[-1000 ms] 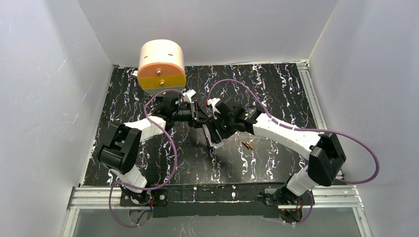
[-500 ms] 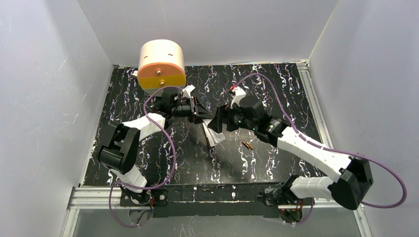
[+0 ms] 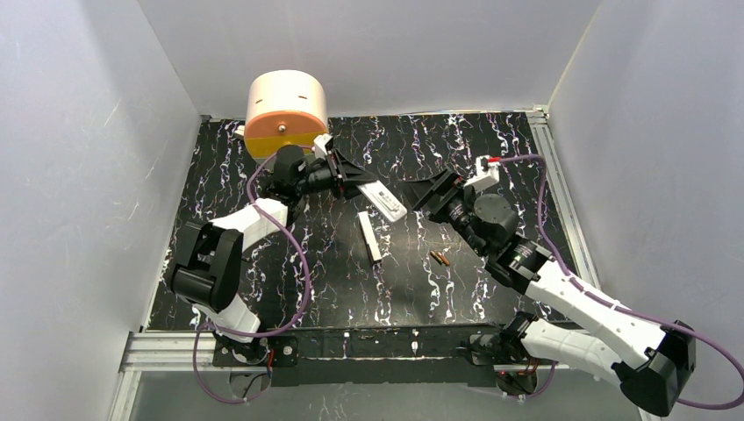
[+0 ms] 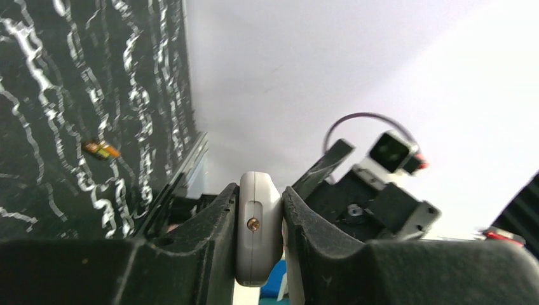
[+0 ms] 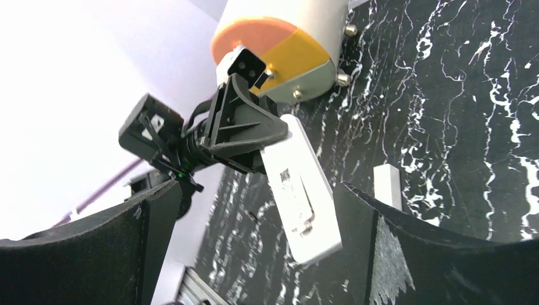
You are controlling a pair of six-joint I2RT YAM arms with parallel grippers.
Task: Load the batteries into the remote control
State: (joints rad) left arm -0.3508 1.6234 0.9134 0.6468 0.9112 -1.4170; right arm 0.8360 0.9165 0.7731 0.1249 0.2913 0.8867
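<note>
You see the remote control (image 3: 384, 202) clamped at one end between the closed fingers of the left gripper (image 3: 358, 184). It is held out just to the right of the cream-and-orange drum (image 3: 285, 114), with its free end pointing away from the drum. In the left wrist view it stands edge-on between the two pads, and its side with a small printed label faces the right wrist camera. The two batteries (image 3: 439, 258) lie together on the black marbled table (image 3: 421, 132), well apart from the drum, to its near right. The right gripper (image 3: 430, 189) hangs just past the remote's free end on the side away from the drum, jaws spread wide and holding nothing. A plain white bar (image 3: 369, 237) lies flat between the drum and the batteries.
</note>
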